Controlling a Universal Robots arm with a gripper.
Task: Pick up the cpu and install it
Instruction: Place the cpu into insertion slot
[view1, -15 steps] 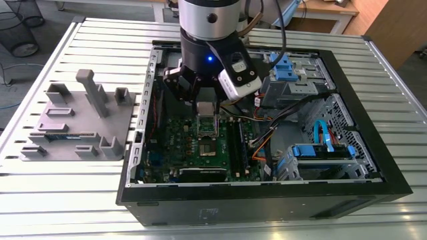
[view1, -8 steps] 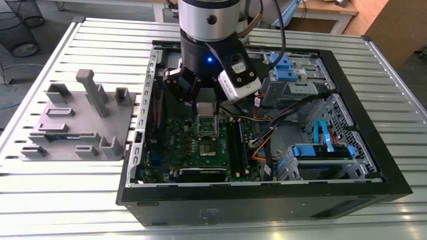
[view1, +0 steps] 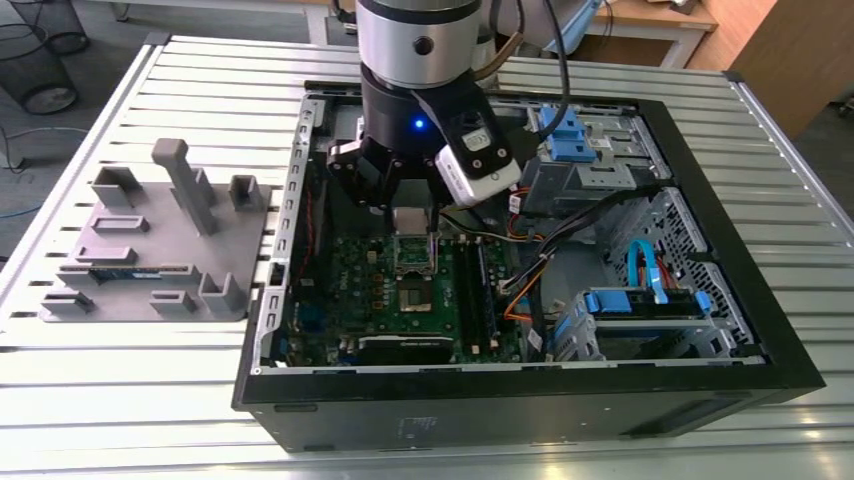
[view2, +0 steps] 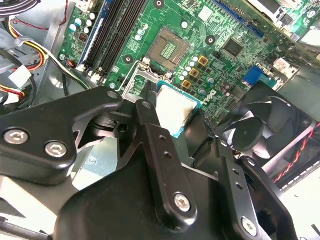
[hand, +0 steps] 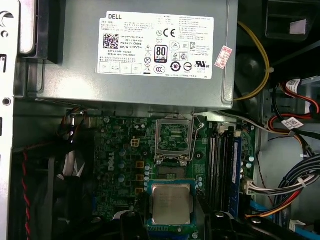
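The gripper (hand: 172, 216) is clamped on the cpu (hand: 171, 204). Its black fingers (view2: 150, 120) press against two opposite edges, and the silver lid faces up toward the wrist. The chip hangs level above the motherboard (hand: 120, 155) and touches nothing else.

In both wrist views the open cpu socket (hand: 174, 137) lies just beyond the chip, but only in the first is that the side toward the power supply (hand: 135, 55). Its hinged retention frame is swung back between the two. The angles differ, so I cannot tell whether the chip sits squarely over the socket or a little short of it.

The memory slots (hand: 222, 160) run alongside the socket. A case fan (view2: 255, 135) sits near the gripper on the opposite side.

In the exterior view the arm reaches down into the open computer case (view1: 534, 400). The case lies on a slatted metal table (view1: 174, 400), and a grey parts fixture (view1: 147, 250) stands well apart on the exterior view's left.

As I judge it, doing this step well depends on alignment more than force:
- **Level:** keep the chip flat.
- **Position:** match its edges and its marked corner to the socket outline before it goes down.
- **Descent:** bring it straight down with no sideways slide, since the socket contacts are delicate.
- **Clearance:** keep the fingers off the raised frame.
- **Release:** let go only once the chip rests flat in the recess.
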